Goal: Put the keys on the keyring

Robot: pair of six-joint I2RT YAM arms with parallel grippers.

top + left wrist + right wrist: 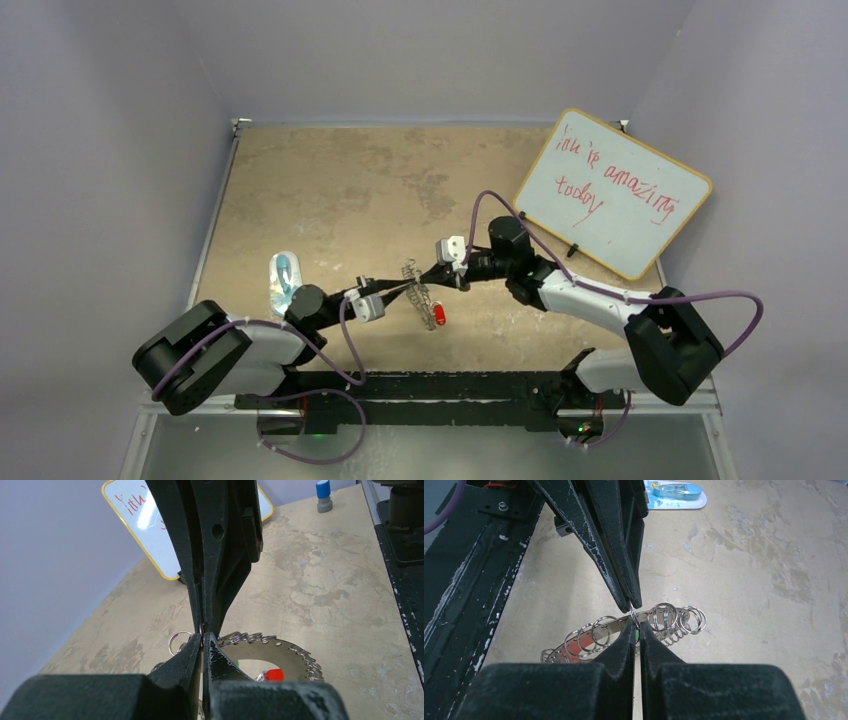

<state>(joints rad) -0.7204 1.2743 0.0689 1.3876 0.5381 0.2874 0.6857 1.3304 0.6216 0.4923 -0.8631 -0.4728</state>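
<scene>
Two grippers meeting mid-table, what's each one doing?

Reply: so the right gripper [636, 626] is nearly closed, pinching a small loop [631, 611] on the keyring [292, 651] rim. The left gripper [636, 602] is shut tight, tips touching that same loop. The red key [439, 314] hangs just beside it.

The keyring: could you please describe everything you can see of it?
The keyring is a large flat silvery metal band with a wide open centre and small wire loops fringing its rim. It is held tilted on edge between the arms. The left gripper and right gripper, tip to tip, are shut on its rim. A red key head shows beside it. Whether it touches the table is unclear.
</scene>
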